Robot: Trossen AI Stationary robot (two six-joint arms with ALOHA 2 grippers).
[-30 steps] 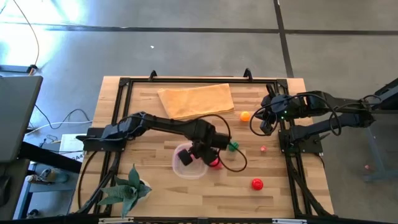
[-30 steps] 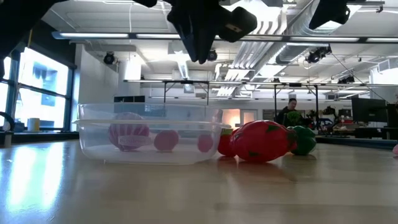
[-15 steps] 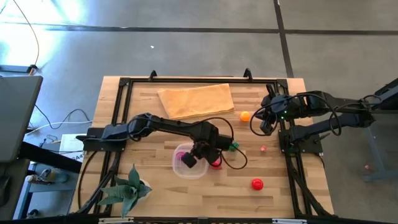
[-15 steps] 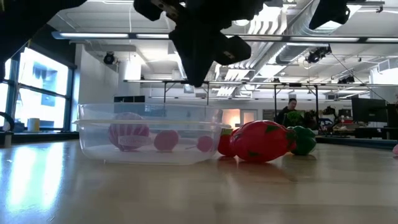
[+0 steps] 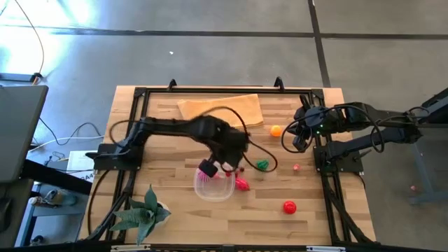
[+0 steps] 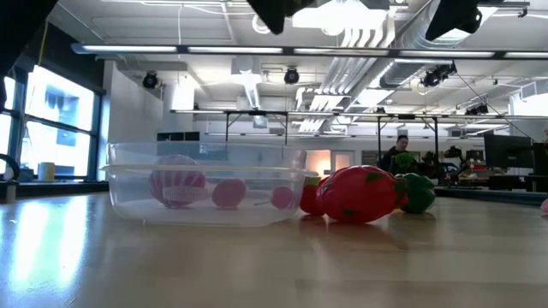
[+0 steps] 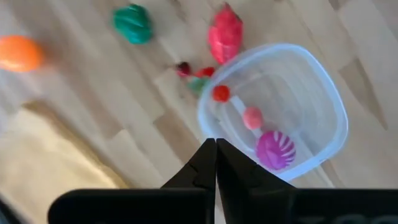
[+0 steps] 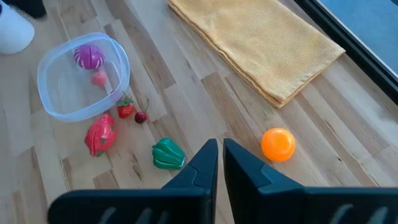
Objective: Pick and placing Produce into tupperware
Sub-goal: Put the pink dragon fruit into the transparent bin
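Left gripper (image 7: 216, 163) hangs above the tub (image 5: 214, 184), over its rim on the cloth side; fingers (image 7: 200, 168) pressed together, nothing between them, touching nothing. In low view only a dark part of the left arm shows at the top edge, well clear of the tub.

Right gripper (image 8: 218, 163) waits near the table's right edge, above bare wood just beside the orange ball (image 5: 276, 130); fingers (image 8: 239, 171) almost together w/ a thin slit, holding nothing.

Tub: clear, round-cornered, on the wood near table centre, between the plant (image 5: 143, 211) and the red pieces. Inside: a magenta striped piece (image 7: 274, 149), a pink ball (image 7: 252, 117) and a small red ball (image 7: 221, 93), lying in a row.

Outside the tub:
- strawberry (image 8: 125, 108) and cherry (image 8: 141, 116), just beside the tub wall
- large red fruit (image 5: 242, 185), next to the tub on its right side
- green pepper (image 5: 262, 165), a little farther toward the right arm
- orange ball, near the cloth's (image 5: 222, 110) corner
- red piece (image 5: 289, 206), alone near the front right
- tiny pink piece (image 5: 297, 167), by the right arm's base

Cloth: tan, folded, flat at the back of the table.
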